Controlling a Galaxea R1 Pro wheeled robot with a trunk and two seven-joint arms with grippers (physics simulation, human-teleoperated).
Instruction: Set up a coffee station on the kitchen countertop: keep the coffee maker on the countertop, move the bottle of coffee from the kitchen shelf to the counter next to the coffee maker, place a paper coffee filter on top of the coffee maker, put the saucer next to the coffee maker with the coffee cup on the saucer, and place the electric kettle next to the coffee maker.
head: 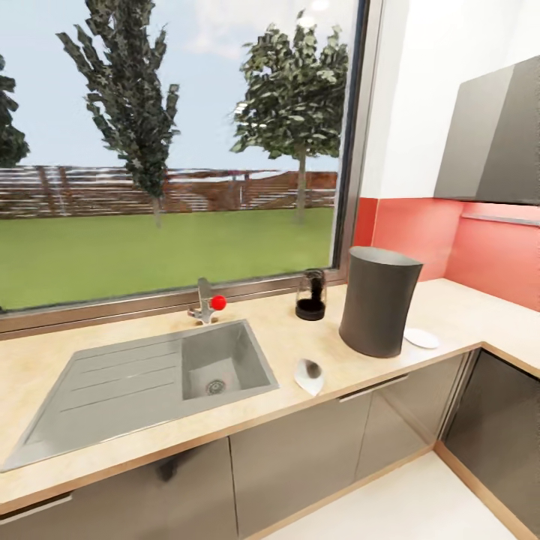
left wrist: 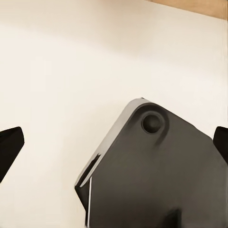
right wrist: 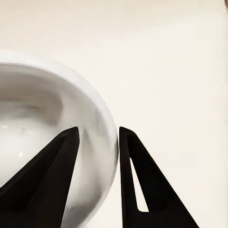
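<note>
The charcoal coffee maker (head: pixel 379 300) stands on the kitchen countertop (head: pixel 150 442), right of the steel sink. The glass electric kettle (head: pixel 310 295) sits just behind it to the left, by the window. A white saucer (head: pixel 421 338) lies at the coffee maker's right foot. A small white folded piece, apparently the paper coffee filter (head: pixel 309 376), lies near the counter's front edge. My right gripper (right wrist: pixel 99 130) is shut on the rim of the white coffee cup (right wrist: pixel 38 118), one finger inside and one outside. My left gripper (left wrist: pixel 116 142) is open and holds nothing. The bottle of coffee is out of view.
The sink (head: pixel 221 364) has a drainboard to its left and a tap with a red knob (head: pixel 218 302) behind it. The counter turns a corner at the right under a dark hood (head: pixel 491 139). Dark cabinet fronts (head: pixel 300 457) run below. The left wrist view looks down at the robot's dark body over cream floor.
</note>
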